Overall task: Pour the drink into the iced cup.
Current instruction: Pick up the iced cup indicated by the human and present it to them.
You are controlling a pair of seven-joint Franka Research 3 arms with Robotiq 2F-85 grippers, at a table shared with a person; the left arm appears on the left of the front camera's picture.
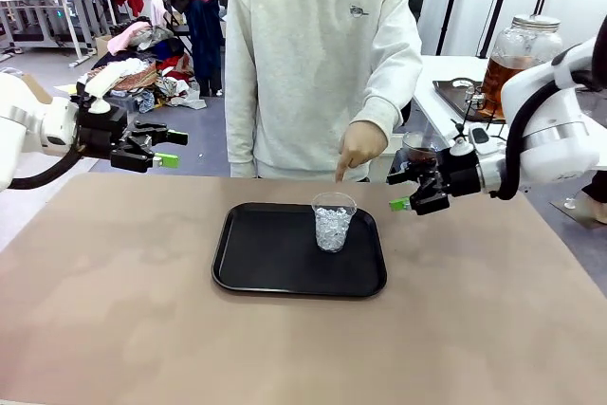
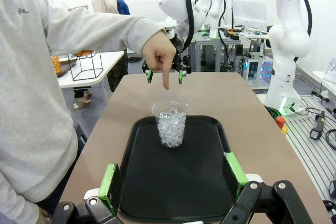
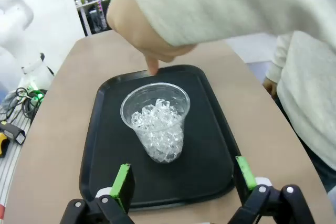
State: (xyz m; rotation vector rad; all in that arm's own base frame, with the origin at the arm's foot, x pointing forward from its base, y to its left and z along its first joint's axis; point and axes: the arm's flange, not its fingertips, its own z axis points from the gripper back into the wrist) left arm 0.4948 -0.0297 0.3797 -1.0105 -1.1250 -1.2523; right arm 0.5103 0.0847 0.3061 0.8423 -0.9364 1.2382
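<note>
From the front, a clear cup of ice [image 1: 333, 223] stands just right of the centre of a black tray [image 1: 270, 267] on the brown table [image 1: 114, 320]. A person's hand [image 1: 360, 147] points down just above the cup. The left gripper [image 1: 173, 147] and right gripper [image 1: 396, 191] hover on either side of the tray, fingers apart and empty. The drink [image 1: 498, 82], amber in a lidded glass jar [image 1: 526, 40], sits on a side table behind the right arm. Left wrist view: green pads spread, with tray and cup beyond. Right wrist view: pads wide apart, the cup close ahead, and the person's fingertip by its far rim.
</note>
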